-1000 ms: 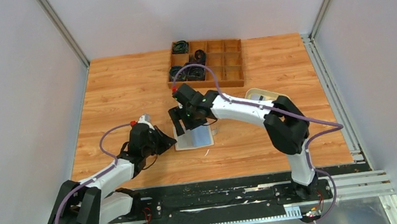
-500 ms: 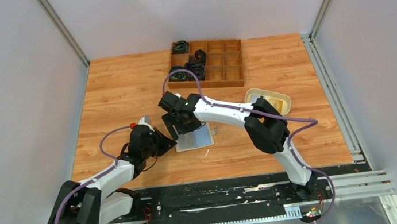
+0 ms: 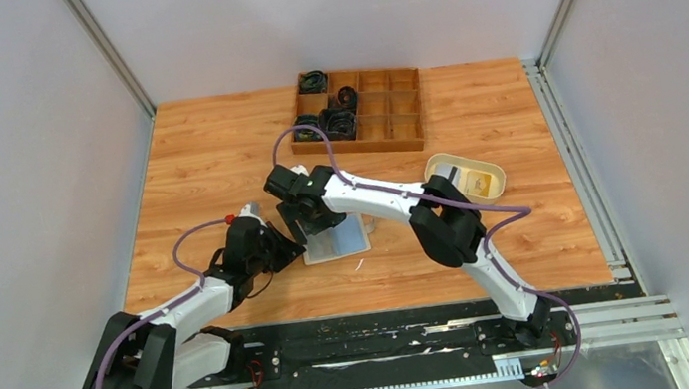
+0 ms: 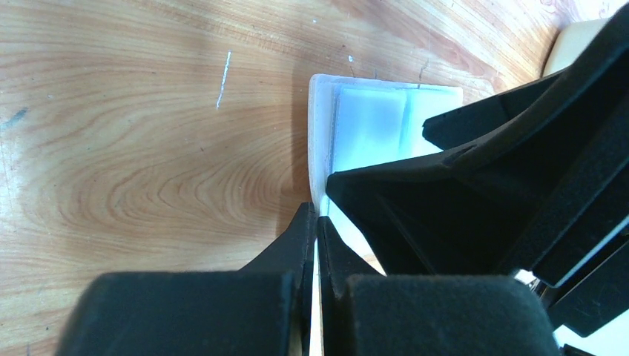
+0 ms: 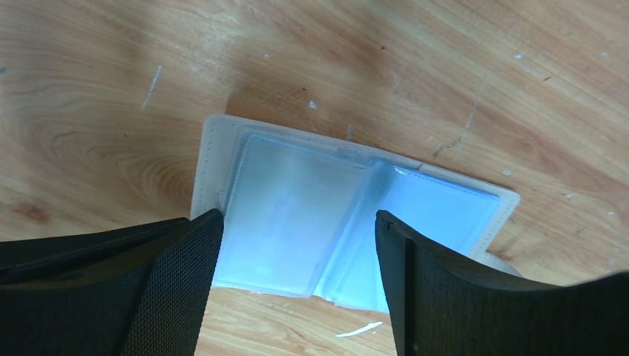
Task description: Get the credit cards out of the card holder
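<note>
One card holder (image 3: 346, 239) lies open on the table (image 3: 204, 153) at frame centre. Left tool (image 4: 317, 222) is clamped on its left edge; right tool (image 5: 297, 226) hovers directly above its pale inside, fingers spread apart.

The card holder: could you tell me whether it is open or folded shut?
Open. The card holder lies spread flat on the table, with both clear-sleeved inner halves facing up.
</note>
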### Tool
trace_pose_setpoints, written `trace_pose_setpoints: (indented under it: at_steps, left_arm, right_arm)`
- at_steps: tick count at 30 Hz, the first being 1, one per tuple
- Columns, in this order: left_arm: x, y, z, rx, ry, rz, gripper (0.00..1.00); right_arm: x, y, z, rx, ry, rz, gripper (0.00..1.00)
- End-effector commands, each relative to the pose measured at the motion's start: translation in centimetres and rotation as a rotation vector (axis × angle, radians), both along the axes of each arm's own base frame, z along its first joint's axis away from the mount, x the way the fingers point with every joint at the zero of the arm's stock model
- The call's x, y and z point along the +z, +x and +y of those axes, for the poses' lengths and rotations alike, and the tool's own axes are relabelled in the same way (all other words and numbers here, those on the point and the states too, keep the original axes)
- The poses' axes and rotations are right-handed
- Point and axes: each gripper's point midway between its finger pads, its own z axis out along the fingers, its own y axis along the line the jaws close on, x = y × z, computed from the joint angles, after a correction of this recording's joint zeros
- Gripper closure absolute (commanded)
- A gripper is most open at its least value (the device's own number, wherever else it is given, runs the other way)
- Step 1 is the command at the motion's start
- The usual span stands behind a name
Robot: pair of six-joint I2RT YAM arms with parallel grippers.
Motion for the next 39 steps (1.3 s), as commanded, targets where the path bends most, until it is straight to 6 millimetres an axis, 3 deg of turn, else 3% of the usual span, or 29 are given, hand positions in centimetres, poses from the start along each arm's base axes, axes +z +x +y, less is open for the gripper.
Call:
trace_pose_setpoints:
  at_steps: [1,16,20,25,29,31,34,35,39]
  left_arm:
    - [-0.2,0.1,0.1,0.004,0.011,-0.007,1.0]
    - [-0.6,0.1,0.4,0.021,0.027,0.003,1.0]
    - [-0.7,0.1,0.4,0.017,0.028,0.007,1.0]
    - [-1.0,-0.1,0.4,0.012,0.032,0.015,1.0]
    - [-1.0,-0.2,0.5,0.014,0.031,0.015,1.0]
    - [-1.1,-0.3,0.5,0.016,0.031,0.015,1.0]
    - [-1.1,-0.4,0.5,0.016,0.031,0.014,1.0]
    - [-1.2,-0.5,0.6,0.016,0.032,0.017,1.0]
    - [-1.3,-0.4,0.6,0.016,0.036,0.019,1.0]
  right_arm:
    - [-0.6,-0.1,-2.0,0.023,-0.158,-0.054,0.21]
    - [-1.3,-0.6,-4.6,0.095,-0.339,-0.11,0.16]
    - [0.8,0.9,-4.3,0.107,-0.347,-0.194,0.06]
    - [5.2,3.5,-3.1,0.126,-0.326,-0.341,0.06]
    - [8.2,4.2,-1.5,0.119,-0.146,-0.373,0.05]
    - [7.1,3.3,-1.3,0.12,0.016,-0.285,0.05]
    - [7.0,0.7,0.6,0.165,0.403,-0.096,0.05]
    - [7.3,0.8,0.3,0.141,0.5,-0.056,0.05]
    - [5.0,-0.1,-1.2,0.068,0.603,0.075,0.13]
